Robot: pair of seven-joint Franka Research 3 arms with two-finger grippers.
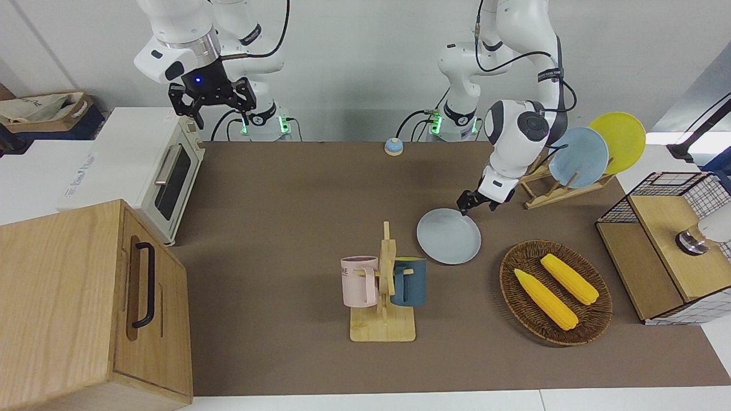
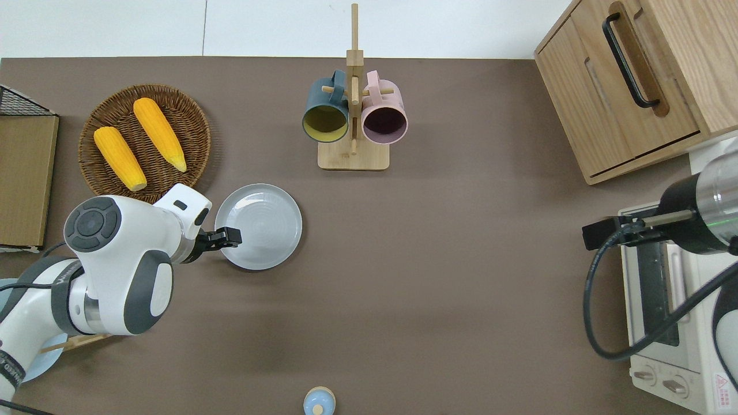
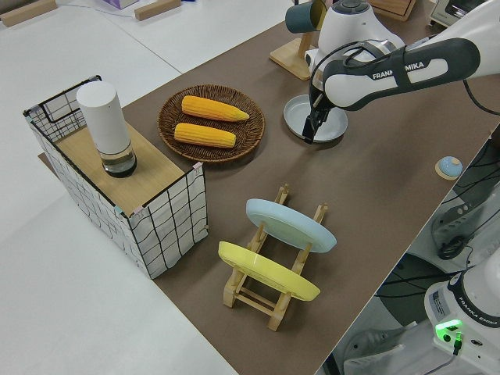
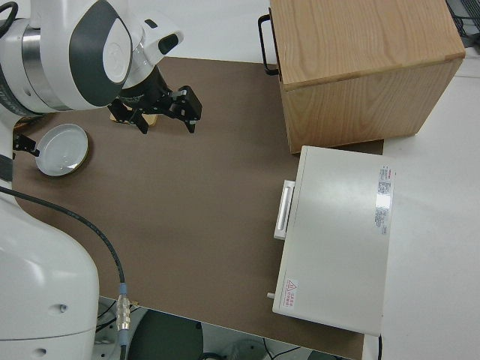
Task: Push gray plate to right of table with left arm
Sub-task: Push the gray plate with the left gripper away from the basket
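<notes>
Matte dark-brown table (image 2: 461,259), white edges. Pale grey plate (image 2: 265,222), bluish tint, plain. Dark woven wicker basket (image 2: 196,124) at its 10 o'clock, two yellow-orange corn cobs (image 2: 158,132) inside. Navy mug (image 2: 326,109), yellow interior; pink mug (image 2: 385,112), dark inside; both on light wood rack (image 2: 353,155). Sky-blue plate (image 1: 578,157) and yellow plate (image 1: 619,140) on light wood stand. Cream toaster oven (image 1: 171,177). Light oak cabinet (image 1: 91,308), black handle. White arms, black grippers.

The gray plate (image 2: 258,226) lies on the bench (image 2: 438,276), nearer to the robots than the mug rack (image 2: 353,121), beside the basket (image 2: 144,141) holding two corn cobs (image 2: 138,143). The left gripper (image 2: 229,236) hovers over its rim.
</notes>
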